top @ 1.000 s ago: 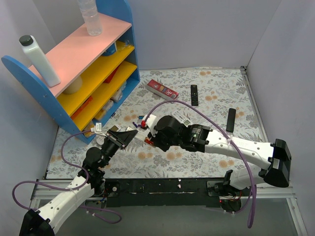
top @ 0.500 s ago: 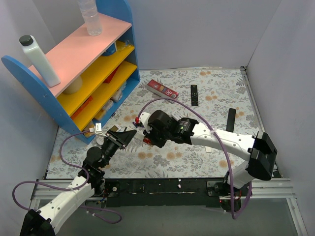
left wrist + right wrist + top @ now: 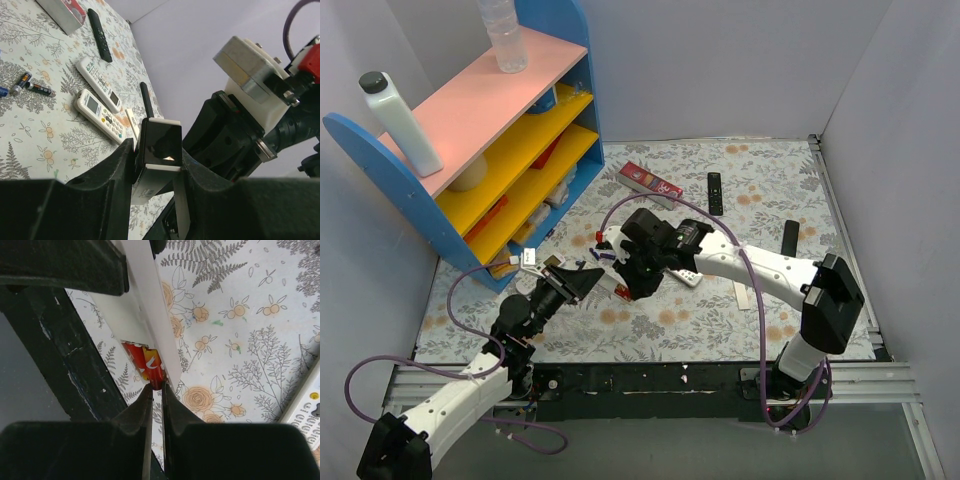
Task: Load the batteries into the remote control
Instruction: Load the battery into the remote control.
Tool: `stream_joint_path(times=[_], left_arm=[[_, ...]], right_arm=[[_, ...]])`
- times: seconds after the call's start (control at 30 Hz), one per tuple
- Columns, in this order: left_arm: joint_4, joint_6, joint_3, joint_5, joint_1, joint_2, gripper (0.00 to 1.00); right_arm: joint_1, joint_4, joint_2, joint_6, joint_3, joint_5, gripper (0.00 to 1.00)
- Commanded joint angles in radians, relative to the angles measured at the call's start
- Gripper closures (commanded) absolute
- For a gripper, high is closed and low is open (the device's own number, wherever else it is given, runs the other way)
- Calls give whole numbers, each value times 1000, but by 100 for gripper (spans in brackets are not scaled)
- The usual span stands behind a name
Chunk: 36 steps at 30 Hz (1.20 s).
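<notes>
With the left hand (image 3: 157,155) clamping the remote control (image 3: 150,310), the right hand (image 3: 156,388), pushing on a red battery (image 3: 149,365), should press it squarely in; it seems only part seated.

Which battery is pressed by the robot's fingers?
A red battery, pressed by the right gripper into the slim white remote. The blue and dark batteries lie loose on the flowered tablecloth, untouched.
</notes>
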State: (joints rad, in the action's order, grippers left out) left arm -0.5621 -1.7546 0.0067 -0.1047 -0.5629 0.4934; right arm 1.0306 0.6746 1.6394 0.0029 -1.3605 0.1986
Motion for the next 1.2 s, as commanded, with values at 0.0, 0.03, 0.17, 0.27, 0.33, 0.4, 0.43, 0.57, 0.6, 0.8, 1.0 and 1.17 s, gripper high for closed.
stream_joint_path(times=[0.0, 0.03, 0.17, 0.27, 0.33, 0.4, 0.43, 0.57, 0.6, 0.8, 1.0, 1.17], left_arm=[[-436, -187, -139, -366, -42, -23, 100], [-461, -187, -137, -371, -42, -16, 100], [-484, -197, -139, -368, -42, 2, 100], [-469, -217, -152, -325, -42, -6, 100], [-456, -239, -166, -284, -42, -19, 100], [-449, -259, -183, -257, -42, -35, 100], [-444, -279, -188, -241, -42, -39, 100], [-415, -302, -186, -185, -42, -53, 100], [-414, -306, -183, -182, -42, -52, 100], [-410, -313, -183, -170, -42, -50, 100], [-329, -267, -172, -179, -42, -47, 100], [-312, -240, -180, -181, -42, -35, 100]], right_arm=[[-30, -139, 82, -46, -34, -33, 99], [-32, -141, 83, -44, -32, -30, 99], [-32, -222, 48, -52, 33, -57, 99], [-30, -348, -16, -57, 110, -77, 99], [-30, -421, -59, -47, 176, -88, 99], [-27, -472, -85, -34, 239, -91, 99], [-24, -507, -113, -34, 263, -99, 99], [26, -694, -171, -63, 394, -169, 99], [34, -708, -176, -69, 411, -207, 99], [89, -679, -135, -64, 417, -442, 99], [89, -734, -125, 40, 434, -415, 99], [91, -825, -136, 29, 483, -367, 99]])
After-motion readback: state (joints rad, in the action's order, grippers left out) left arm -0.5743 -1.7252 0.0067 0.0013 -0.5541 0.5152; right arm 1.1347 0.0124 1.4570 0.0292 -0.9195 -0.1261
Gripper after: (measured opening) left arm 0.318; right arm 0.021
